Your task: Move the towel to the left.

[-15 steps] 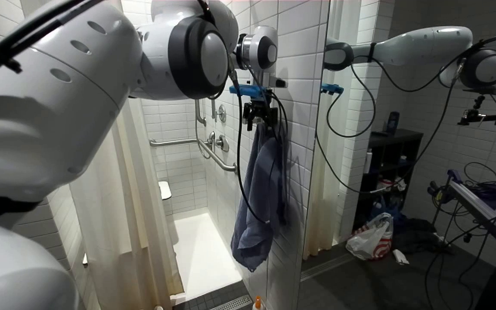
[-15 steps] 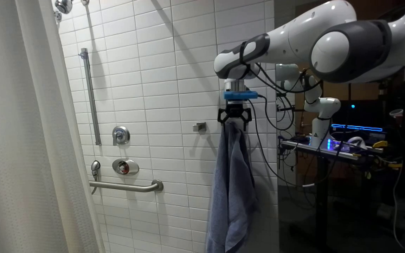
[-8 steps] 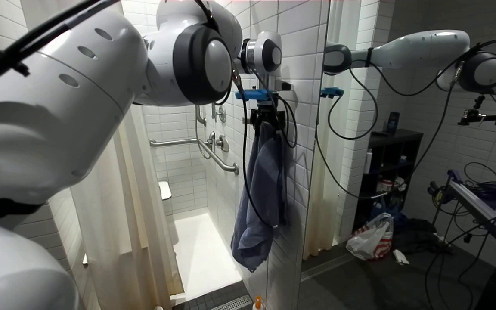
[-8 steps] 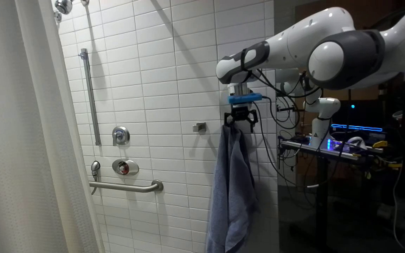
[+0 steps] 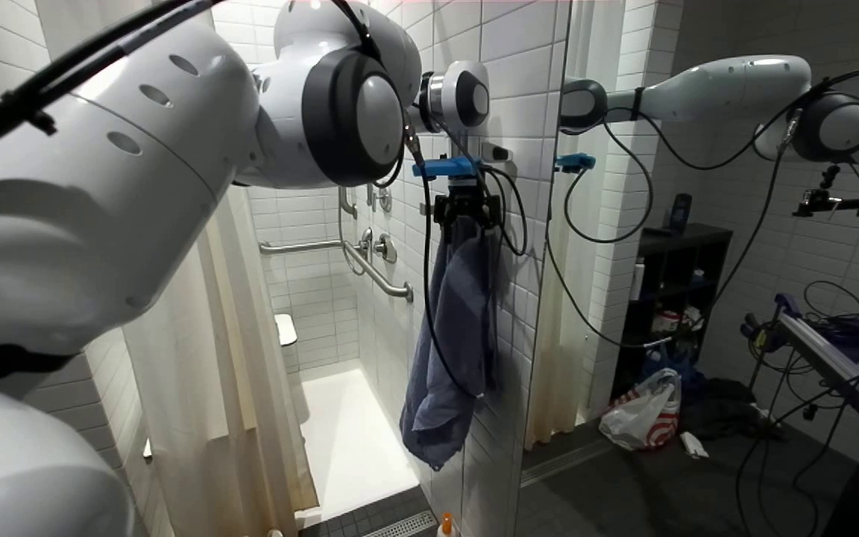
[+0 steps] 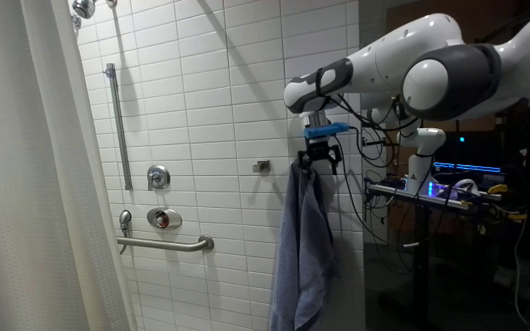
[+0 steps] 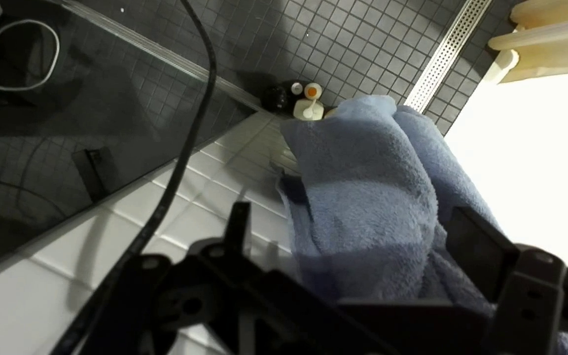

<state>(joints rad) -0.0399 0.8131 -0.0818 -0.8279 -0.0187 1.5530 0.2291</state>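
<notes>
Shows blue-grey towel [image 6: 302, 243] hanging in limp folds along white tiled wall [image 6: 219, 147], in both exterior views. Has tool [image 6: 319, 170] right at towel's top, spread wide apart; can't tell if touching. Near towel, in an exterior view: small metal fitting [image 6: 261, 166]. Well apart: grab bar [image 6: 164, 244], pale curtain [image 6: 25, 161]. Below, in wrist view: drain strip [image 7: 445, 59] in dark tiled floor [image 7: 353, 64].

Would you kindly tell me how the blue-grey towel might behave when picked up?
The towel is probably floppy, as it hangs in loose folds. Its fuzzy surface in the wrist view suggests it probably won't be slippery.
</notes>
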